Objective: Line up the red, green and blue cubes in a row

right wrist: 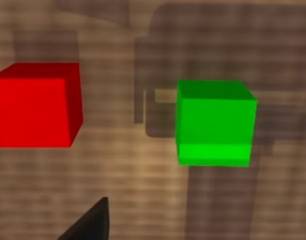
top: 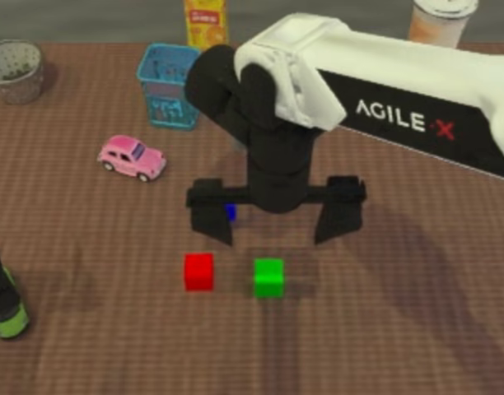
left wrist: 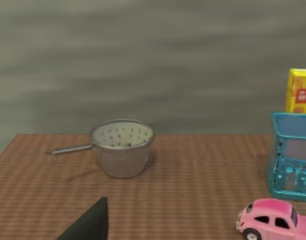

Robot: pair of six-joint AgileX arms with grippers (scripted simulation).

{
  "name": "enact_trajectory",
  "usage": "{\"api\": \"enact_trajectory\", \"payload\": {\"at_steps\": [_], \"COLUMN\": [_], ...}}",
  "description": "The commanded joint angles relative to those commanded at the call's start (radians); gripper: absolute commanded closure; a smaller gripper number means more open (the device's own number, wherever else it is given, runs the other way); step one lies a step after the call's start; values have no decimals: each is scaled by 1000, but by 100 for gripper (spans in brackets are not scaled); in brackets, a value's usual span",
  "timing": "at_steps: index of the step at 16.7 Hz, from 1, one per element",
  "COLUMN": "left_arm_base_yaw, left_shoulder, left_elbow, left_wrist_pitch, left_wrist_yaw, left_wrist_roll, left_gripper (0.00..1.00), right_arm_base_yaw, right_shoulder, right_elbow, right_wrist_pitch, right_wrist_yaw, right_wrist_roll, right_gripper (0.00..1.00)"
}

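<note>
The right gripper (top: 276, 216) hangs near the table's middle, fingers spread wide. The red cube (top: 198, 271) and green cube (top: 268, 277) sit side by side below it, the blue cube (top: 230, 212) half hidden behind one finger

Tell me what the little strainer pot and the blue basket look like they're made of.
The strainer pot looks like dull grey metal: perforated wall, thin rim, slim handle. The blue basket looks like glossy, see-through plastic, going by its turquoise latticed walls, though this is only how it looks.
</note>
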Motion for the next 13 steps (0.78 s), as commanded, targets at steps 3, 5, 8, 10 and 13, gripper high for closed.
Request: {"api": "enact_trajectory", "payload": {"at_steps": [3, 5, 8, 10, 13], "left_arm_base_yaw": [-50, -96, -171, -223, -298], "left_shoulder": [106, 227, 483, 698, 1073], "left_elbow": [120, 249, 495, 681, 970], "left_wrist_pitch": [-104, -208, -402, -546, -768], "left_wrist_yaw": [20, 34, 52, 62, 74], "left_wrist_roll": [38, 78, 146, 196, 270], "left_gripper": [0, 0, 0, 0, 0], "right_arm_base_yaw": [-45, -91, -179, -247, -356], "right_shoulder": [-113, -239, -499, -702, -1025], "right_elbow": [-93, -190, -385, -543, -810], "right_wrist_pitch": [59, 119, 235, 324, 468], "right_wrist_yaw": [33, 62, 102, 124, 142], "right_wrist_roll": [-55, -109, -207, -280, -394], "right_gripper": [0, 0, 0, 0, 0]}}
